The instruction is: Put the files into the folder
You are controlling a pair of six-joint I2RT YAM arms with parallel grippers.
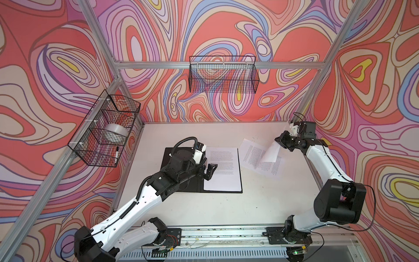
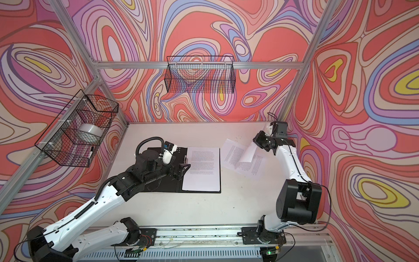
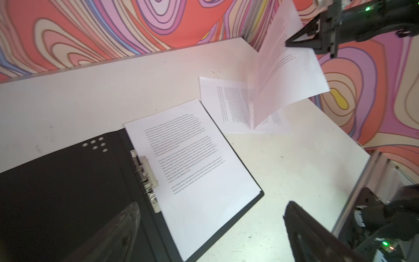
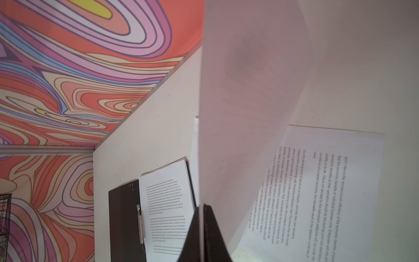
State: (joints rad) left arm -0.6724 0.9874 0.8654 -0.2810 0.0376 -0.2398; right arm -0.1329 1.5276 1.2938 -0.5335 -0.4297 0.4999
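We see a white bench (image 1: 204,208) and, on the frame above it, two wire baskets: the long back basket (image 1: 223,77) over the far edge and the side basket (image 1: 95,156) over the left edge. The folder (image 1: 167,158) lies open and flat around the middle of the bench, a little toward the left edge, with both black inside faces up. The left arm covers much of its left face in both top views. On its right face lies the filed sheet (image 1: 223,167), squared to the folder's edges, text up. Toward the right edge, near the folder but apart from it, the loose sheets (image 1: 251,154) lie overlapped and skewed on the bench. Above them, toward the far right corner, hangs the lifted sheet (image 1: 271,153), curled and tilted, its lower corner down at the loose sheets; we cannot tell whether it touches them. The right gripper (image 4: 202,207) has its fingers pressed together on that sheet's upper edge, pinching it. The left gripper (image 1: 209,172) hovers over the folder's spine and the filed sheet's adjoining edge, fingers spread wide, holding nothing. In the side basket sit a pale tape roll (image 1: 115,132) and a marker (image 1: 116,155). Along the spine we make out a metal clip (image 3: 146,179) and, at a corner of the left face, small holes (image 3: 95,144).
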